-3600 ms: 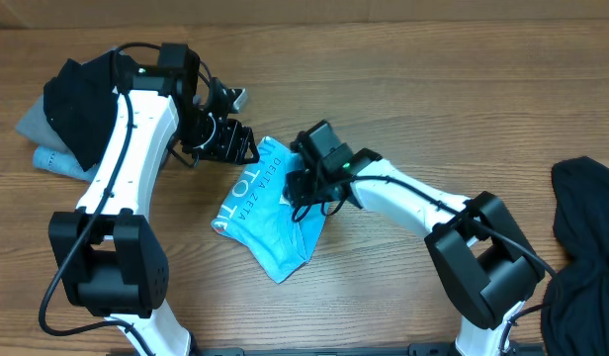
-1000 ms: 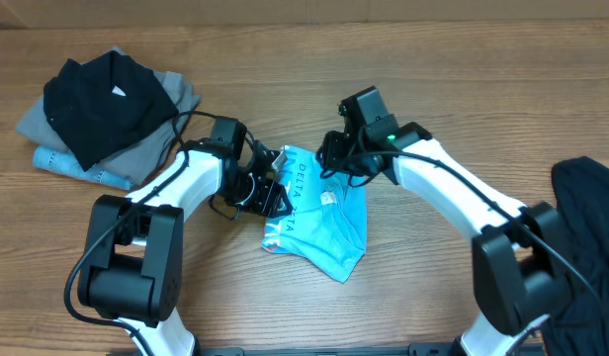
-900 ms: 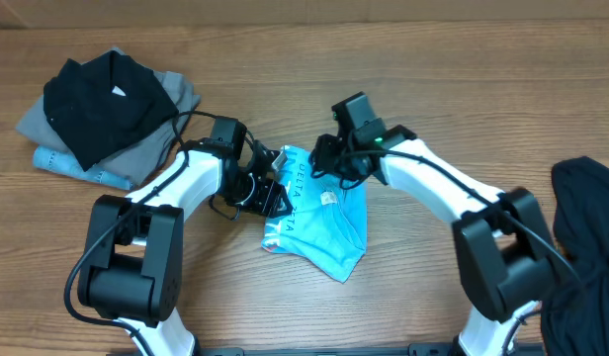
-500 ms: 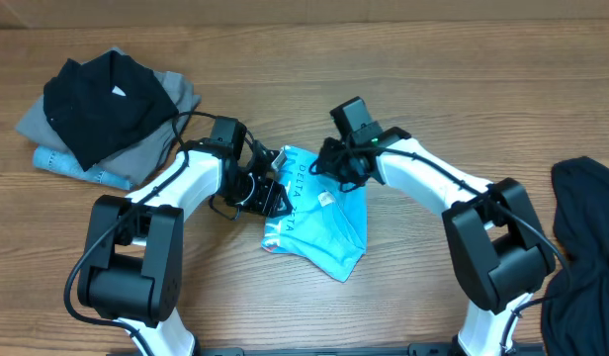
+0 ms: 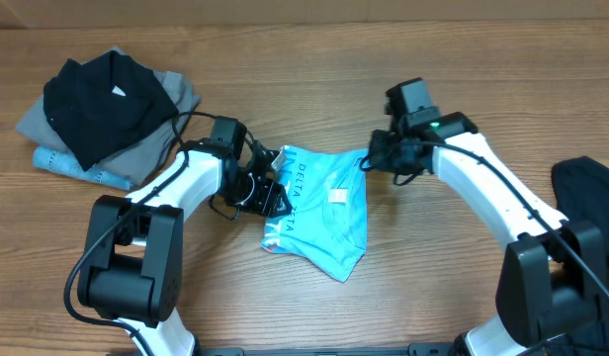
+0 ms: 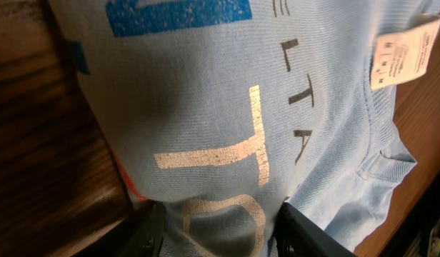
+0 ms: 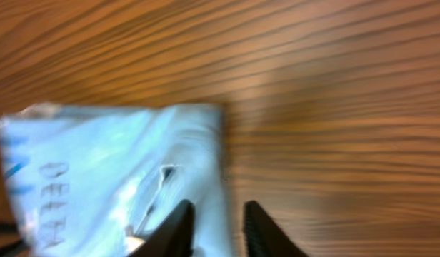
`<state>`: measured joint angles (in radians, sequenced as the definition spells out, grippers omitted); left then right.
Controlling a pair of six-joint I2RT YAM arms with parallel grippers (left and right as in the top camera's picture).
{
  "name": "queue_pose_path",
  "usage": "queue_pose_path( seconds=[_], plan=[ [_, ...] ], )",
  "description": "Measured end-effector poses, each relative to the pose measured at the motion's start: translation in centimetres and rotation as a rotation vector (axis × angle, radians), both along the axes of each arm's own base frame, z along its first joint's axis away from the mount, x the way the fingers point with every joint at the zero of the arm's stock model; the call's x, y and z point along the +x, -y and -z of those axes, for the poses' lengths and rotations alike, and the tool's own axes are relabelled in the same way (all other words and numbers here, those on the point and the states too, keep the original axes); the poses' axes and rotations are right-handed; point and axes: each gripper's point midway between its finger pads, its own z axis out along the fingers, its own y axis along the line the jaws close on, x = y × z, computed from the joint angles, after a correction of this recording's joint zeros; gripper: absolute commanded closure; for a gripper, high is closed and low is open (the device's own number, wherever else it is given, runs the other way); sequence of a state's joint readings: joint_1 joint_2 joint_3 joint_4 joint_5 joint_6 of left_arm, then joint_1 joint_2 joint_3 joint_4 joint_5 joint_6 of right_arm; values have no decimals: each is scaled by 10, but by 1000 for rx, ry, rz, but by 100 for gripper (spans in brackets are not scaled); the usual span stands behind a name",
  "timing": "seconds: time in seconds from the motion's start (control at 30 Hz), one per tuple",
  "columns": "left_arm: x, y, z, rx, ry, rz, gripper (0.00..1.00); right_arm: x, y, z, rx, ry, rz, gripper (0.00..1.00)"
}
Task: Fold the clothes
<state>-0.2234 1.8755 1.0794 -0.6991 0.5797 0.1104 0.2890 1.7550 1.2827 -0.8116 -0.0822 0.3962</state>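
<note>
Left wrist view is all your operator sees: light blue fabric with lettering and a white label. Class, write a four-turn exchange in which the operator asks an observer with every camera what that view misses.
Operator: Where is the right gripper?
Observer: The right gripper is at the light blue T-shirt's right-hand corner, jaws apart.
Operator: Any other clothes around?
Observer: A black garment lies on a grey one, far left in the overhead view.
</note>
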Motion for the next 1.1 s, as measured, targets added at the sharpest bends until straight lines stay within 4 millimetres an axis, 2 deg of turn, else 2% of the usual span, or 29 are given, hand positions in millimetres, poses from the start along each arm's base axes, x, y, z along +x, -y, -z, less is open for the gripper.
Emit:
queue_pose_path(
  seconds=[0.03, 0.07, 0.1, 0.17, 0.27, 0.3, 0.37, 0.43, 0.5, 0.53, 0.57, 0.6, 0.63, 0.7, 0.77, 0.87, 0.97, 1.03, 1.1],
  plan=[
    [0, 0, 0, 0, 0, 0, 46, 3, 8, 0, -15, 5, 17, 42],
    [0, 0, 0, 0, 0, 0, 46, 4, 17, 1, -30, 5, 32, 55],
    [0, 0, 0, 0, 1, 0, 46, 4, 25, 2, -39, -2, 50, 61],
    [0, 0, 0, 0, 0, 0, 46, 0, 28, 3, -31, -27, 45, 59],
    [0, 0, 0, 0, 0, 0, 44, -7, 14, 3, 26, -51, -7, 53],
    [0, 0, 0, 0, 0, 0, 38, -11, 3, 2, 60, -59, -47, 52],
    [0, 0, 0, 0, -2, -3, 37, -19, -10, 4, 85, -73, -92, 53],
    [0, -1, 0, 6, -1, -6, 37, -31, -25, 14, 102, -106, -117, 61],
    [-1, -3, 2, 17, -3, -7, 36, -35, -35, 23, 120, -116, -118, 67],
    [-1, -3, 3, 18, -5, -7, 35, -40, -39, 35, 129, -133, -119, 70],
    [-1, -3, 3, 20, -5, -7, 36, -41, -41, 38, 133, -137, -119, 76],
    [-2, -3, 3, 20, -8, -8, 37, -48, -43, 52, 134, -154, -124, 83],
    [-3, -3, 3, 18, -14, -8, 42, -54, -45, 60, 135, -168, -129, 91],
    [-8, -4, 2, 19, -38, -10, 53, -62, -45, 67, 132, -186, -135, 96],
    [-13, -6, 1, 22, -73, -19, 56, -65, -44, 69, 132, -202, -112, 96],
    [-18, -16, -8, 29, -137, -45, 49, -71, -32, 72, 112, -251, -37, 95],
    [-18, -31, -26, 31, -197, -78, 46, -81, -14, 73, 89, -324, 31, 82],
    [-8, -45, -43, 25, -200, -108, 44, -83, 0, 69, 72, -357, 64, 71],
    [2, -55, -58, 7, -193, -132, 50, -72, 7, 56, 85, -340, 32, 71]
  ],
)
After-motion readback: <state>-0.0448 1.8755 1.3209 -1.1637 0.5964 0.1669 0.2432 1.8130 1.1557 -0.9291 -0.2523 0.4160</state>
